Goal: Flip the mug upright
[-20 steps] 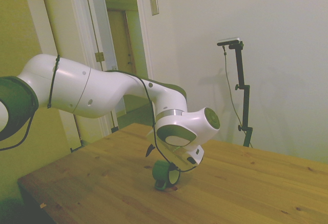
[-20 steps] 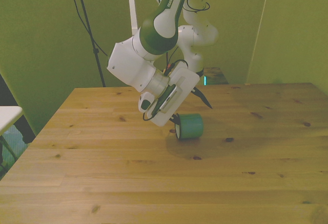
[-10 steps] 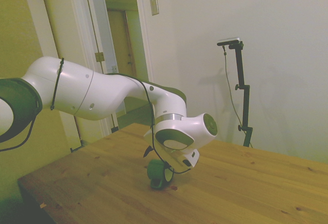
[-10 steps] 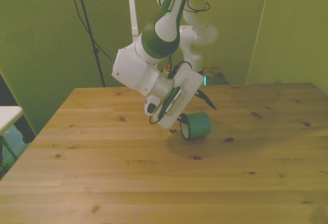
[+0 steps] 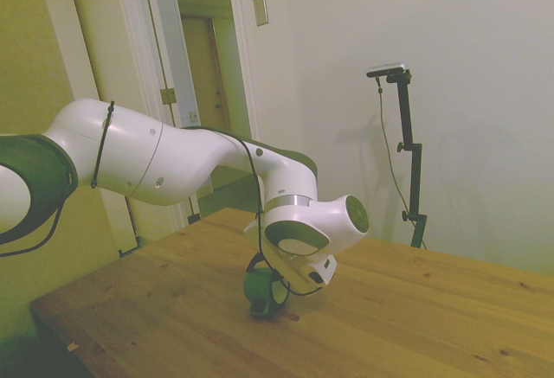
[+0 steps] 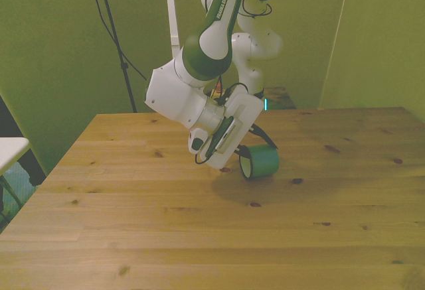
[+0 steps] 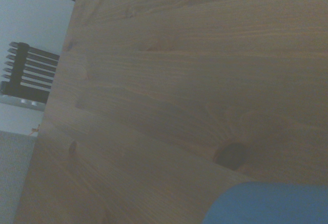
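The green-teal mug (image 6: pixel 261 162) lies on its side, low over the wooden table (image 6: pixel 199 237), its dark-rimmed mouth facing the front view's left and my hand. My gripper (image 6: pixel 250 156) is shut on the mug at the rim, with one dark finger (image 6: pixel 264 140) arched over the outside of its wall. From the side, the mug (image 5: pixel 259 291) hangs under the white hand, which hides most of the gripper (image 5: pixel 270 281). I cannot tell whether the mug touches the wood. A blurred teal patch in the wrist view is the mug (image 7: pixel 266 203). The handle is not clearly visible.
Dark knots mark the boards near the mug (image 6: pixel 297 181). The table's left edge (image 6: pixel 60 164) borders a white surface (image 6: pixel 10 150) in the front view. A doorway (image 5: pixel 203 58) stands behind the arm in the side view.
The gripper has carried the mug a short way toward the front view's right, and leftward in the side view. The mug's mouth has turned a little toward the front camera.
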Motion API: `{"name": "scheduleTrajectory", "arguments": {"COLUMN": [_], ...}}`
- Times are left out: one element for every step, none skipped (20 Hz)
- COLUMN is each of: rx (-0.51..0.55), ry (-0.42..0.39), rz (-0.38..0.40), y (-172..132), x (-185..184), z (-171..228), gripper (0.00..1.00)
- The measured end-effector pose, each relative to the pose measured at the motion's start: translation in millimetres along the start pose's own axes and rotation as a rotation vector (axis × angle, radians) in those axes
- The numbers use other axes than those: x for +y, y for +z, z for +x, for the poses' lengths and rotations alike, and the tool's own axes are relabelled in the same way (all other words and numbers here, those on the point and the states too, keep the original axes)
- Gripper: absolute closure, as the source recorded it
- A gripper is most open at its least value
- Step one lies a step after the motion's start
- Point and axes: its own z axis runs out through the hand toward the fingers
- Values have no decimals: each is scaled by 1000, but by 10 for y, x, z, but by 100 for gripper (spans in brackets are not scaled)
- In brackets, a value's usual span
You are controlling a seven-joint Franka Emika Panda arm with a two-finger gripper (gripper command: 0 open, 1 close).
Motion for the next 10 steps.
{"name": "scheduleTrajectory", "arguments": {"rx": [0, 0, 0, 0, 0, 1, 7, 18, 36, 61], "ry": [0, 0, 0, 0, 0, -1, -1, -2, -5, -11], "rz": [1, 2, 2, 2, 2, 1, 0, -3, -8, -16], "y": [0, 0, 0, 1, -1, -6, -13, -27, -54, -97], "x": [-2, -2, -2, -3, -10, -23, -38, -57, -84, -125], "z": [0, 0, 0, 0, -2, -5, -5, -3, -4, -18], "gripper": [100, 100, 100, 100, 100, 100, 100, 100, 100, 100]}}
